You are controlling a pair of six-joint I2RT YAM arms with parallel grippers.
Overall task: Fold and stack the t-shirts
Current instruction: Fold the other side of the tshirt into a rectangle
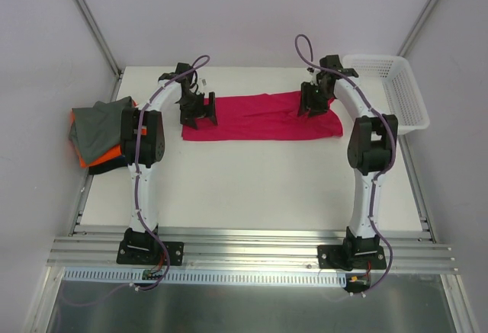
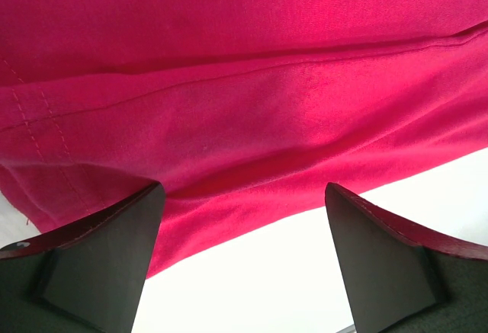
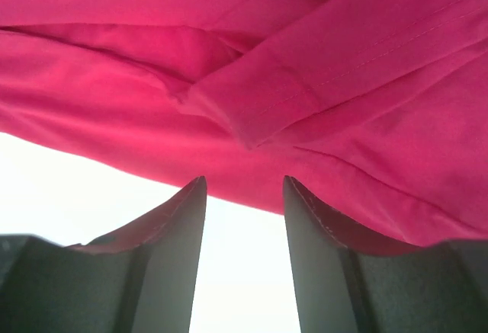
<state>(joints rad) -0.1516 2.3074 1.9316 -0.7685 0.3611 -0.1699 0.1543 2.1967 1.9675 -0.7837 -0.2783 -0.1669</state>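
A magenta-pink t-shirt (image 1: 259,120) lies folded into a long strip across the back of the table. My left gripper (image 1: 196,114) hangs over its left end, my right gripper (image 1: 311,107) over its right end. In the left wrist view the left gripper (image 2: 244,188) stands wide open at the near edge of the pink shirt (image 2: 252,81), with the shirt's edge and white table between its fingers. The right gripper (image 3: 244,180) is open more narrowly, its fingertips at the hem of the pink shirt (image 3: 320,81), gripping nothing. Grey, orange and dark t-shirts (image 1: 99,131) lie piled at the table's left edge.
A white mesh basket (image 1: 390,89) stands at the back right corner. Bare white tabletop (image 1: 252,188) stretches between the pink shirt and the arm bases. Grey walls close in the table at the back and sides.
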